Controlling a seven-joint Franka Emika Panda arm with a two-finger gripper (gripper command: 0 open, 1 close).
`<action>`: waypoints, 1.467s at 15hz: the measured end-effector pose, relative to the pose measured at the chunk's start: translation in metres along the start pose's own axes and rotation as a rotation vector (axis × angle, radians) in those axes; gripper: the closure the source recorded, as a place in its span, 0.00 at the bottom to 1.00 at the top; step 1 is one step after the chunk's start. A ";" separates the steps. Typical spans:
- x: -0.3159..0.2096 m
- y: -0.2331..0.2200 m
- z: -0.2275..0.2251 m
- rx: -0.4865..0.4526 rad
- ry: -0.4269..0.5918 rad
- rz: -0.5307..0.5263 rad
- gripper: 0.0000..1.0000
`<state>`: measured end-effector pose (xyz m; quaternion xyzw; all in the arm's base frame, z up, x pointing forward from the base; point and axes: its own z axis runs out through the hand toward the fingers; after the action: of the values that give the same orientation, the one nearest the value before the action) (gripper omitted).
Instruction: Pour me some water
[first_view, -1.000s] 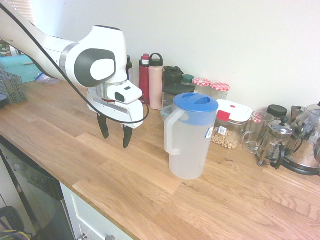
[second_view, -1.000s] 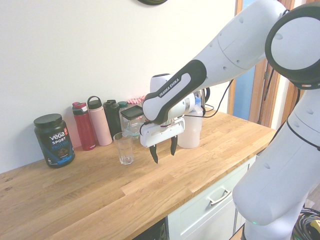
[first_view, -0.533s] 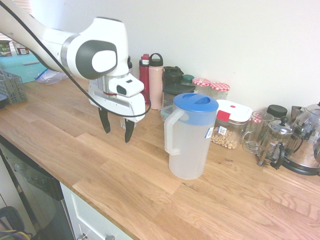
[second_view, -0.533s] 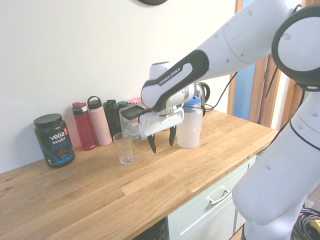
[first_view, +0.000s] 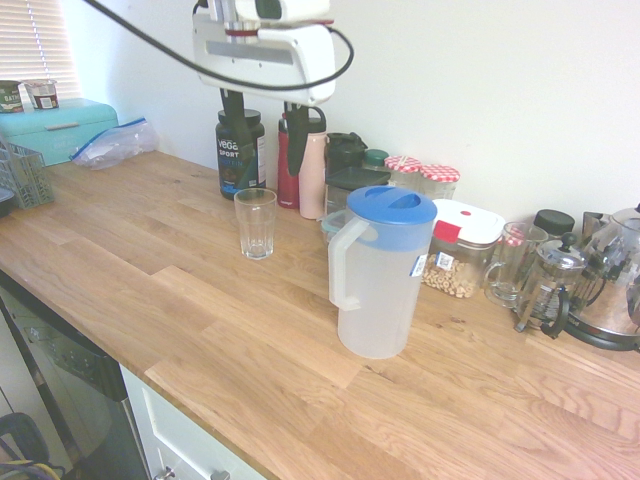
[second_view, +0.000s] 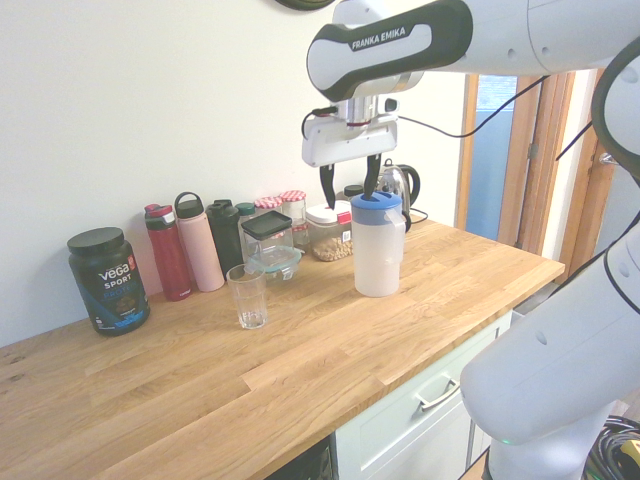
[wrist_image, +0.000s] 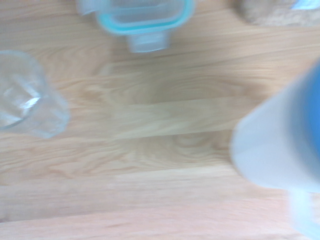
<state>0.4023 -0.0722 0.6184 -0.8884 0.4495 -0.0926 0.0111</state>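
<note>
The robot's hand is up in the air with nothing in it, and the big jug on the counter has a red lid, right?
Not quite: the jug has a blue lid, not a red one, as the first exterior view shows. The rest is right: the gripper hangs up in the air, open, with nothing in it.
</note>
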 end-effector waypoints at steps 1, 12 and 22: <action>0.008 0.007 -0.004 -0.002 -0.003 0.014 0.00; 0.059 0.075 0.037 0.003 -0.063 0.066 0.00; 0.075 0.065 0.103 -0.030 -0.045 0.082 1.00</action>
<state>0.4114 -0.1774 0.5220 -0.8713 0.4863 -0.0651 0.0119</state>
